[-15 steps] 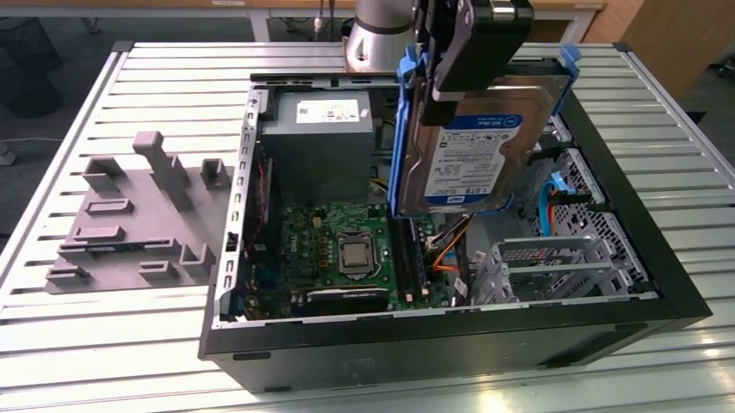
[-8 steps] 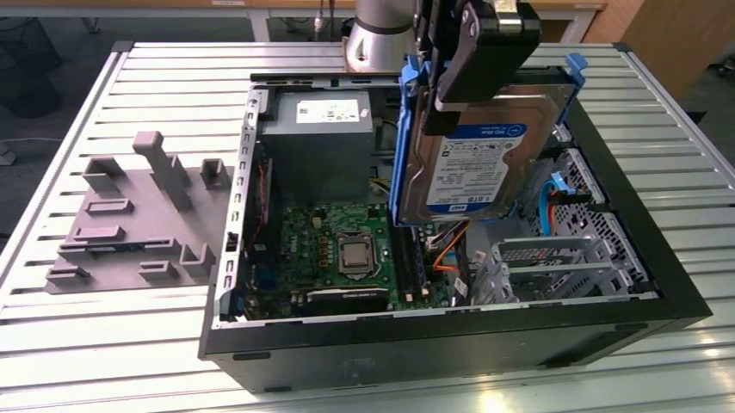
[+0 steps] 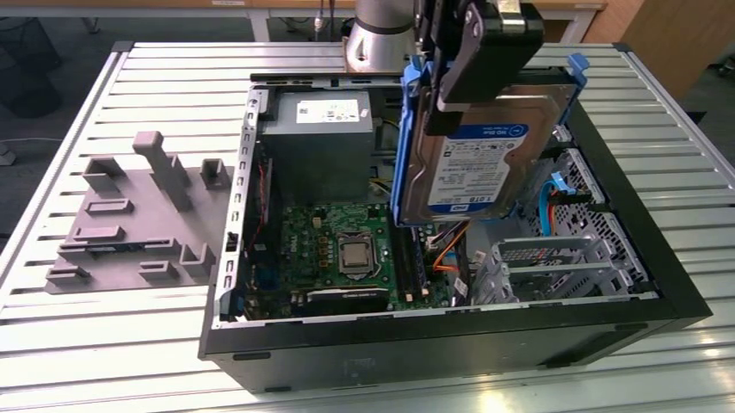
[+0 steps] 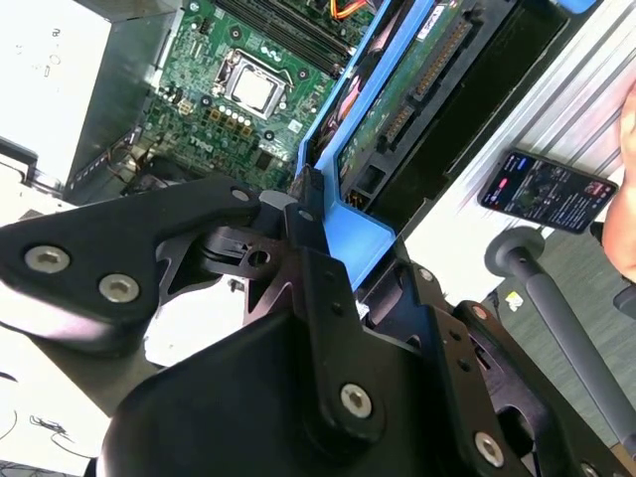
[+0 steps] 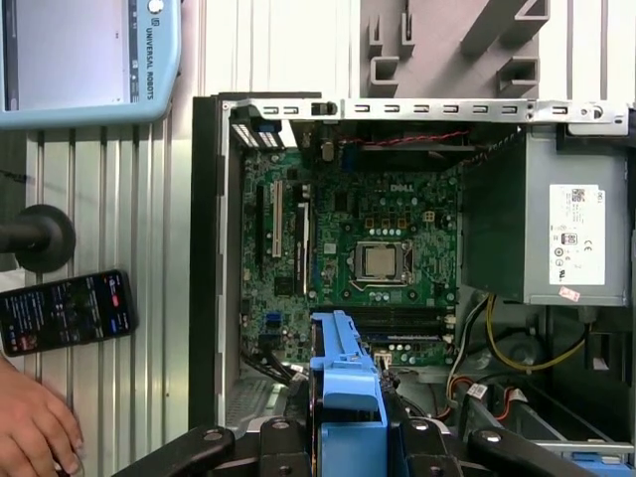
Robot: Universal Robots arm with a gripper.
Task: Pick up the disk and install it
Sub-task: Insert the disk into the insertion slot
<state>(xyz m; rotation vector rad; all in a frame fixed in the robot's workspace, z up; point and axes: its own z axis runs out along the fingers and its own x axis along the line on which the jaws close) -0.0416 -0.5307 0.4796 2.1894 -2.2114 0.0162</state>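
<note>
Rails of blue plastic edge the disk (image 3: 471, 168), which hangs upright over the open computer case (image 3: 460, 331), above the gap between the motherboard (image 3: 333, 249) and the drive cage (image 3: 552, 258), with free air on both flat sides. The gripper (image 4: 323, 224) is pinched onto its upper blue rail. The case sits on a slatted metal table (image 3: 184, 86). A grey fixture (image 3: 138, 215) lies beside the case wall at the exterior view's left. A phone (image 5: 65, 310) and a person's hand (image 5: 35, 427) rest on the slats by an adjoining wall.

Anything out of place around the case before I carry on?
Yes: a phone lies on the table beside the open case, with a person's hand right next to it, close to the arm. The disk, held over the case in the robot's hand, shows no damage.
</note>
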